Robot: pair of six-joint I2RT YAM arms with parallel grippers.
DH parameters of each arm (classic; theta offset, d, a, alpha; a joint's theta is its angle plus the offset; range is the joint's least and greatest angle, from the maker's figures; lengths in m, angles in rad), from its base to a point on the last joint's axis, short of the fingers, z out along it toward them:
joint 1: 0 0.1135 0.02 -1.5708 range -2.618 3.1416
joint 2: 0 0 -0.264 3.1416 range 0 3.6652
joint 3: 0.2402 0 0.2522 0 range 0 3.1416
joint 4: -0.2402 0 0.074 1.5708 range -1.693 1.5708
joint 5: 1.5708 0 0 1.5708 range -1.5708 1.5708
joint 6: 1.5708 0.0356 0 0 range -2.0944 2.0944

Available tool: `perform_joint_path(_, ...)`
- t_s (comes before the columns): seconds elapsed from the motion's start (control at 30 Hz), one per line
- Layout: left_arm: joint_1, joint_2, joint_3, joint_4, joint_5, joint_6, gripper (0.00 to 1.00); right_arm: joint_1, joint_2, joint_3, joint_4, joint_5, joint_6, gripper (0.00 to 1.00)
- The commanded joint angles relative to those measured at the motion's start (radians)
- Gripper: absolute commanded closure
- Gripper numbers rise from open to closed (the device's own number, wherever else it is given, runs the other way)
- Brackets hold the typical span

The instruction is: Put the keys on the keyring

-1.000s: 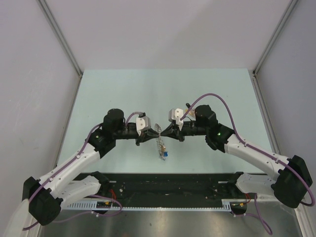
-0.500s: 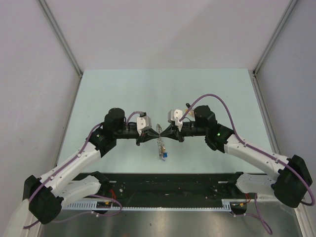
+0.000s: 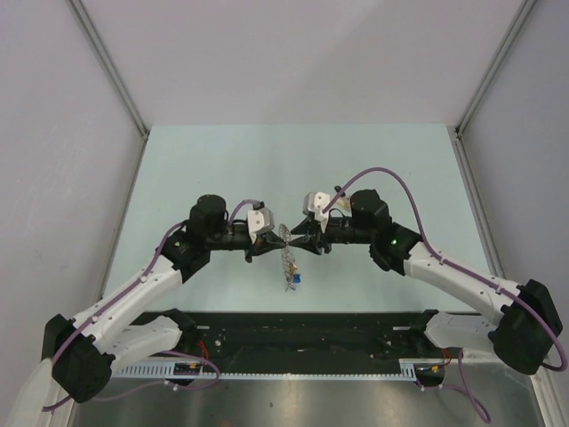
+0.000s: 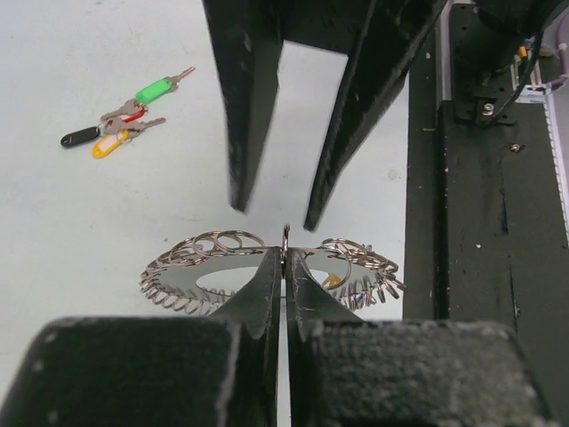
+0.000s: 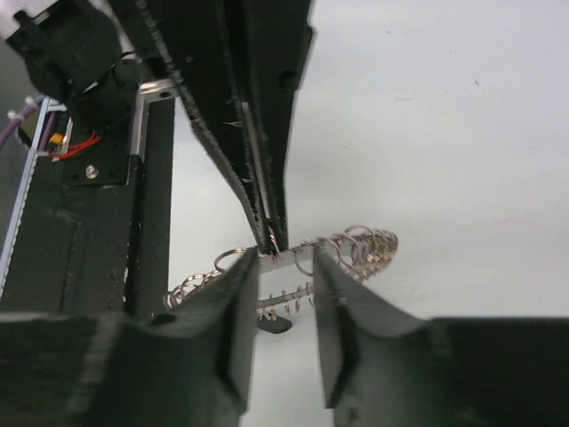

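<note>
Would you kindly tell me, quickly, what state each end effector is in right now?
Left end effector: closed, pinching the rim of the large flat grey metal keyring.
Right end effector: open, jaws apart at the keyring's rim.

I'm looking along the right gripper [image 5: 284, 267], and its two black fingers [image 5: 227, 311] stand apart on either side of the keyring [image 5: 298, 265]. The ring's near rim sits in the gap between them, and I can't tell whether either fingertip touches it. The keyring lies edge-on to me, with its fringe of small silvery loops [image 5: 366, 246] bunched at its right end and more loops trailing off to its left. The left gripper [image 5: 271, 240] comes down from above the keyring with its fingers pressed together, pinching the rim. A small dark piece [image 5: 274, 325] sits just below the keyring; I can't make out what it is. The black base rail [image 5: 80, 231] is left of the keyring, and the pale table [image 5: 444, 133] lies behind it.
</note>
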Motion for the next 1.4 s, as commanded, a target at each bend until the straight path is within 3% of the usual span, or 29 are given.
perform_joint_path(0.0, 0.003, -0.023, 0.052, 0.012, -0.077, -0.031, 1.0, -0.04, -0.057, 0.03, 0.065, 0.1, 0.1, 0.57)
perform_joint_path(0.1, 0.008, -0.025, 0.061, -0.009, -0.137, -0.048, 1.0, -0.091, -0.066, 0.028, 0.056, 0.184, 0.191, 0.5)
perform_joint_path(0.27, 0.012, -0.033, 0.068, -0.032, -0.194, -0.068, 1.0, -0.204, -0.046, 0.031, -0.016, 0.431, 0.295, 0.5)
perform_joint_path(0.43, 0.014, -0.054, 0.07, -0.054, -0.244, -0.065, 1.0, -0.306, 0.086, 0.103, -0.17, 0.6, 0.355, 0.5)
perform_joint_path(0.7, 0.014, -0.069, 0.072, -0.068, -0.333, -0.059, 1.0, -0.392, 0.36, 0.202, -0.221, 0.641, 0.327, 0.5)
perform_joint_path(0.8, 0.014, -0.074, 0.072, -0.072, -0.355, -0.054, 1.0, -0.405, 0.449, 0.261, -0.257, 0.73, 0.321, 0.5)
perform_joint_path(1.37, 0.014, -0.088, 0.068, -0.078, -0.381, -0.044, 1.0, -0.567, 0.64, 0.32, -0.354, 0.695, 0.407, 0.53)
